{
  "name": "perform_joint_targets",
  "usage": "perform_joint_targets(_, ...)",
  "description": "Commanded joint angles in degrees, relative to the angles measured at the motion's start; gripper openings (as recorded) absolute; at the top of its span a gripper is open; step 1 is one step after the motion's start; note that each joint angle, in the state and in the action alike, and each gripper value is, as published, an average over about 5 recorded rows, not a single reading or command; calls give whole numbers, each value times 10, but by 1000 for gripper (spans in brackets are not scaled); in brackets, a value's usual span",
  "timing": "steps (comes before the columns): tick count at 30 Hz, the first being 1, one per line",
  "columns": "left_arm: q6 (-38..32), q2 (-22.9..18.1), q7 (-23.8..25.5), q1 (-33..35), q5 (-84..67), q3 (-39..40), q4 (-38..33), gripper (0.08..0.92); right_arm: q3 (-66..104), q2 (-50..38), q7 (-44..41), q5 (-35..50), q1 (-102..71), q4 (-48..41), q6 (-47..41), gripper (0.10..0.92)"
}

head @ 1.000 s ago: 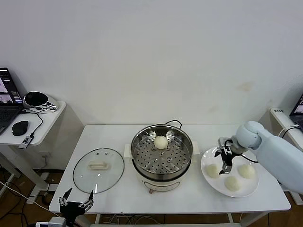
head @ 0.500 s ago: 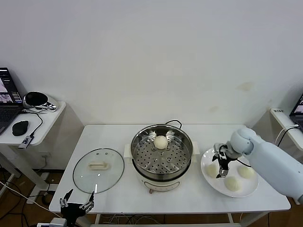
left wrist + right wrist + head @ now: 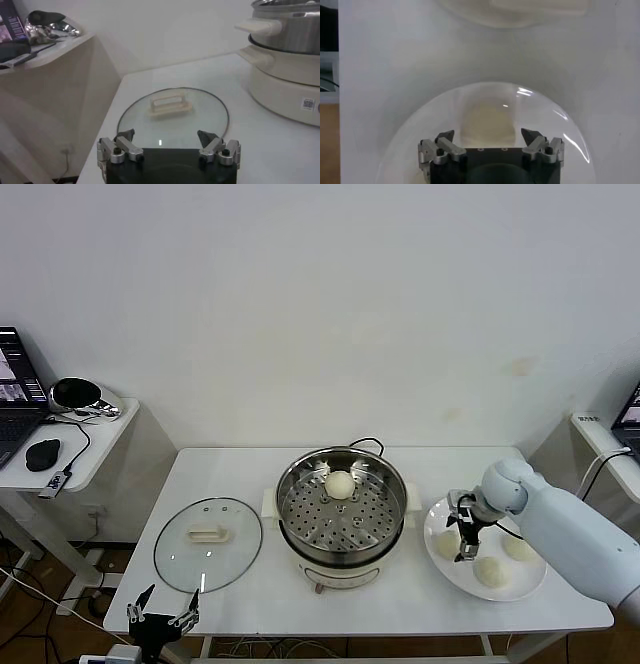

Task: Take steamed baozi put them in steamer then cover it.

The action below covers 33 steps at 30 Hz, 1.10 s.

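The steel steamer [image 3: 342, 506] on its white pot base stands mid-table with one baozi [image 3: 340, 483] inside at the back. Three baozi lie on the white plate [image 3: 442, 519] at the right: a left one [image 3: 447, 544], a front one [image 3: 490, 571] and a right one [image 3: 519, 547]. My right gripper [image 3: 463, 533] is open just above the left baozi, which lies between the jaws in the right wrist view [image 3: 487, 120]. The glass cover [image 3: 208, 542] with its cream handle [image 3: 208, 534] lies flat on the table's left. My left gripper [image 3: 160, 620] is open, low off the table's front left corner, facing the cover [image 3: 172, 116].
A side table [image 3: 70, 446] at the far left holds a laptop, a mouse and a black helmet-like object. A black cord runs behind the steamer. The pot base [image 3: 285, 80] shows at one side of the left wrist view.
My right gripper has moved down over the plate, to just above the left baozi. The left arm has barely moved.
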Motion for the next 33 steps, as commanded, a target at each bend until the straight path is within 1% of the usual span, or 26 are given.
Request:
perform_joint_targets(1, 0, 0, 1, 0, 0, 0, 1, 823, 1, 3, 0, -4, -2, -4, -1, 736)
perform_joint_targets(4, 0, 0, 1, -1, 1, 0, 1, 823, 2, 5, -2, -3, -1, -11, -2, 648)
perform_joint_targets(6, 0, 0, 1, -2, 1, -1, 1, 823, 2, 6, -4, -2, 1, -14, -1, 617)
perform_joint_targets(12, 2, 0, 2, -3, 2, -2, 1, 823, 4, -1, -16, 10, 14, -15, 1, 596)
perform_joint_targets(16, 5, -2, 4, -3, 9, -1, -1, 823, -5, -20, -25, 33, 47, 0, -3, 594)
perform_joint_targets(21, 5, -3, 4, -4, 13, 3, -6, 823, -78, -63, -43, 103, 152, 44, -23, 596)
perform_joint_targets(25, 8, 3, 5, -7, 14, 3, -12, 823, -153, -76, -61, 170, 262, 76, -49, 596)
perform_joint_targets(29, 12, 10, 4, -8, 14, -3, -19, 823, -226, -58, -68, 252, 363, 89, -77, 601)
perform_joint_targets(33, 13, 12, 3, -5, 13, -9, -25, 823, -284, -12, -70, 314, 445, 101, -111, 602)
